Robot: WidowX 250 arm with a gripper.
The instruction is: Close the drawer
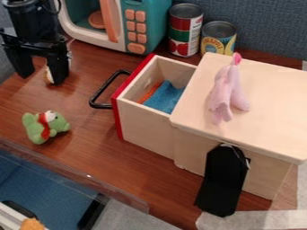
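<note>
Two fingers (59,68) apart, near one handle (104,86), one open drawer (144,130)

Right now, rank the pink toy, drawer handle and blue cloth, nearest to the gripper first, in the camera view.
1. Drawer handle, on the red front
2. Blue cloth, inside the open drawer
3. Pink toy, atop the box

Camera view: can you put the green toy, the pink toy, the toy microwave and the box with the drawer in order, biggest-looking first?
1. Box with the drawer
2. Toy microwave, though the top edge cuts it off
3. Pink toy
4. Green toy
</note>
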